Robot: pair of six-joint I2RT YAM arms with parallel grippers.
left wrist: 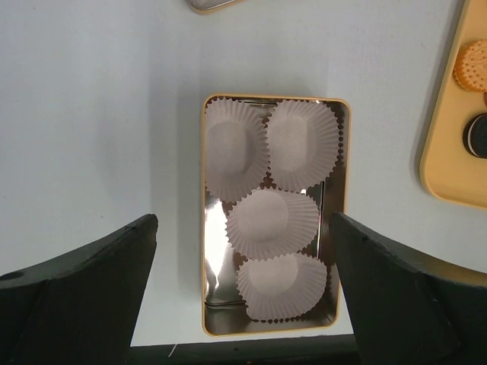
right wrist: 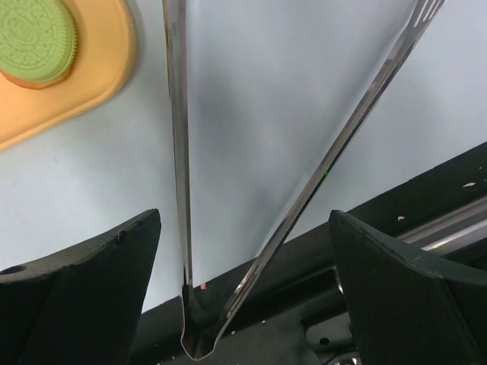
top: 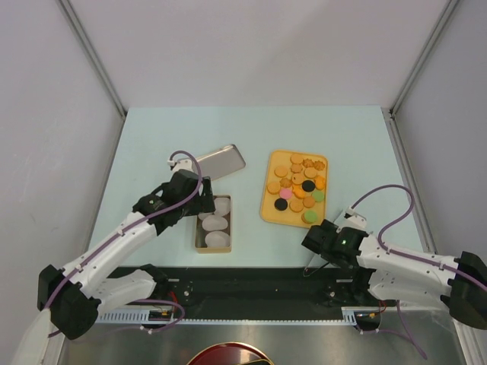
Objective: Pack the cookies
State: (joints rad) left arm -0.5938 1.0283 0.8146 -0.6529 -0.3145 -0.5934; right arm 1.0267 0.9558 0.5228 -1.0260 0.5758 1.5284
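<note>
The cookies [top: 297, 186] lie on an orange tray [top: 268, 217] right of centre: mostly orange-brown discs, plus a few black, pink and green ones. My left gripper [top: 204, 204] hovers open over an open tin [left wrist: 221, 281] that holds several white paper cups [left wrist: 274, 224], with the tin between its fingers [left wrist: 91, 281]. In that view the tray's edge [left wrist: 445, 175] shows an orange-brown cookie [left wrist: 473, 65] and a black one [left wrist: 478, 135]. My right gripper [right wrist: 243, 217] stands open near the table's front edge. Metal tongs [right wrist: 179, 190] lie between its fingers, apart from both. A green cookie [right wrist: 38, 34] sits on the tray corner [right wrist: 99, 68].
A silver lid [top: 222, 160] lies tilted behind the tin, and its edge shows at the top of the left wrist view [left wrist: 209, 4]. A black rail [top: 251, 293] runs along the table's near edge, under the hinged end of the tongs.
</note>
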